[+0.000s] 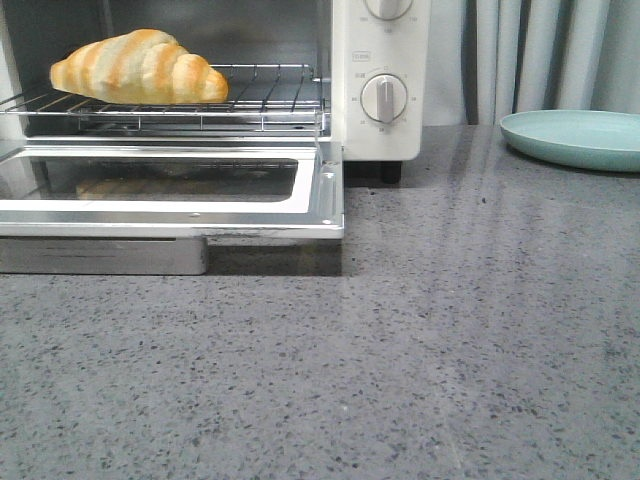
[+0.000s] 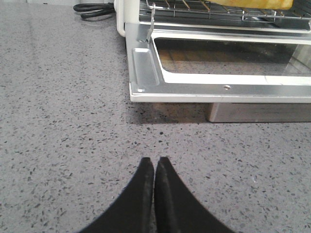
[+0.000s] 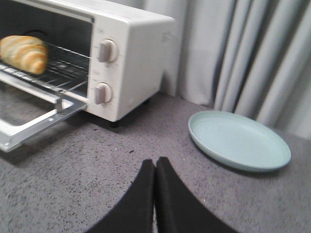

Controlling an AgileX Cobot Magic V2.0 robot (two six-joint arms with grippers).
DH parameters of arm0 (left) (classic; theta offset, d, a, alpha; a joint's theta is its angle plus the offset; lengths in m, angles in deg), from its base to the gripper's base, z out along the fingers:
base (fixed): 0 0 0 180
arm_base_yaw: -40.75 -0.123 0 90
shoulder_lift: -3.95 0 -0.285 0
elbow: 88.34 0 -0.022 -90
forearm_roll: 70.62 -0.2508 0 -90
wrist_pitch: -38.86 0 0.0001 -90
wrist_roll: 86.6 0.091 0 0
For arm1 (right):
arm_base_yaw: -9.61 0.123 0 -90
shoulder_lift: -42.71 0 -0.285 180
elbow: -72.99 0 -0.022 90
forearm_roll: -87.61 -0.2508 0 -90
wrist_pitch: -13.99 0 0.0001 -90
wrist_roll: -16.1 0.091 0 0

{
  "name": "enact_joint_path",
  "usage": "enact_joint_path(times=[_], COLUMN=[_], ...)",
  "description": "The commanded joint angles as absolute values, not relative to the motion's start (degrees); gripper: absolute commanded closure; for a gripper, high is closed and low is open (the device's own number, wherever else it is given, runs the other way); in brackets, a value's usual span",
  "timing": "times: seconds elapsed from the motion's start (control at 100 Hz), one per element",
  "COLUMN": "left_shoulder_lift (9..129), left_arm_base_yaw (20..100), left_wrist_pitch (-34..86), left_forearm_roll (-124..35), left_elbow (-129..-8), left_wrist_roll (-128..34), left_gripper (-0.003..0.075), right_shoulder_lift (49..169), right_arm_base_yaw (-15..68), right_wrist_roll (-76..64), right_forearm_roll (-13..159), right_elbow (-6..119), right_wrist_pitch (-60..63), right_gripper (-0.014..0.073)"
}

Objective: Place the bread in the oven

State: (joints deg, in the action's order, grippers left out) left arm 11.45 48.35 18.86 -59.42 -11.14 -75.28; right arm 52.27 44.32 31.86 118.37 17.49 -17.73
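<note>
One bread (image 1: pixel 140 66) lay at the upper left of the front frame, resting on the wire rack (image 1: pixel 262 98) inside the oven (image 1: pixel 380 80), whose glass door (image 1: pixel 170 190) hung open and flat over the grey speckled counter (image 1: pixel 420 360). Two round knobs sat on the white panel just right of the cavity. Far right, a pale green plate (image 1: pixel 575 138) stood before grey curtains (image 1: pixel 550 55). Both the left gripper (image 2: pixel 154 167) and the right gripper (image 3: pixel 155 167) had fingers pressed together, holding nothing, well apart from the oven
</note>
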Motion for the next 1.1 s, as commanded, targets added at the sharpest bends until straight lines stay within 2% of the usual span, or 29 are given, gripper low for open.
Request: enact_joint_path(times=[0.0,0.17,0.29,0.36,0.58,1.09], left_shoulder_lift=[9.8,9.8,9.8,9.8,9.8,9.8], left_arm_base_yaw=[48.3,48.3,48.3,48.3,48.3,48.3], left_wrist_pitch=[21.5,21.5,21.5,21.5,21.5,21.5], left_forearm_roll=[-59.1,-59.1,-59.1,-59.1,-59.1,-59.1], left_elbow=[-9.8,-9.8,-9.8,-9.8,-9.8,-9.8], left_wrist_roll=[-75.9,-75.9,-75.9,-75.9,-75.9,-75.9], left_gripper=[0.0741,0.0741,0.0741,0.0741,0.0741,0.0741], right_shoulder_lift=[53.1,53.1,53.1,52.7,48.8,48.7], right_arm_base_yaw=[36.3,23.5,19.2,18.8,18.8,18.8], right_wrist_roll=[31.9,29.4,29.4,29.4,29.4,29.4], right_forearm_roll=[112.3,105.3,101.0,100.2,100.2,100.3], right_elbow=[15.3,3.1,-5.2,-5.2,-5.5,-5.5], right_wrist_pitch=[-7.7,6.8,14.0,7.1,-3.8,-3.1], right_gripper=[0.0644,0.0644,0.0644,0.0644,0.0644,0.0644])
